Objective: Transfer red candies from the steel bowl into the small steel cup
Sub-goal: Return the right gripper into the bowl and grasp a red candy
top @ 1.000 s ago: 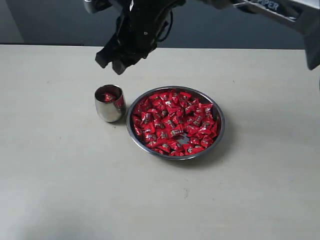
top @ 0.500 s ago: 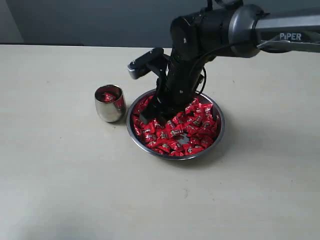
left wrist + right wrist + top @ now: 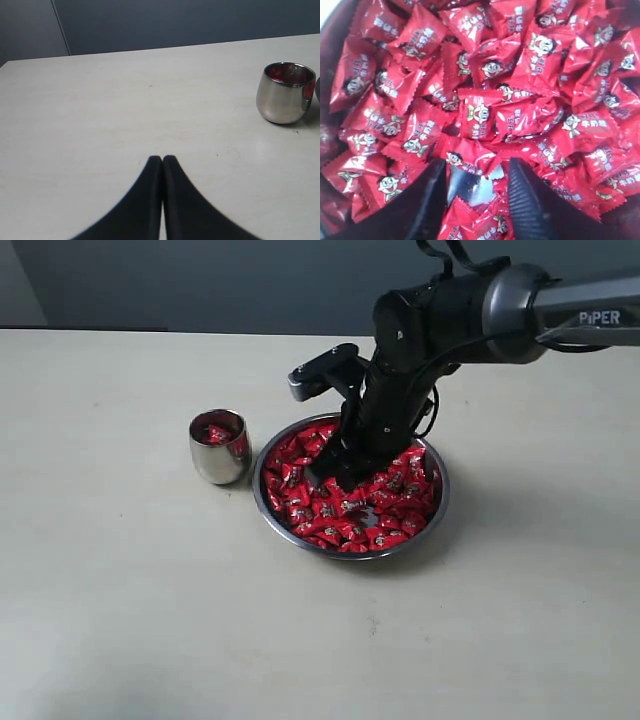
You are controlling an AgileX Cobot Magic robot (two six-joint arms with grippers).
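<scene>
My right fingers: spread apart, tips still above the heap of red candies, one wrapper lying below the gap, nothing pinched. The candies fill the steel bowl. Just beside the bowl, on my left of it, the small steel cup stands upright, red showing inside. My left fingers: pressed together, empty, low over the pale bench, the cup farther off.

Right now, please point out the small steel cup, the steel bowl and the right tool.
small steel cup (image 3: 281,100), left wrist view, outer wall.
steel bowl (image 3: 444,498), exterior view, right rim.
right tool (image 3: 476,164), right wrist view, midway between fingertips.
</scene>
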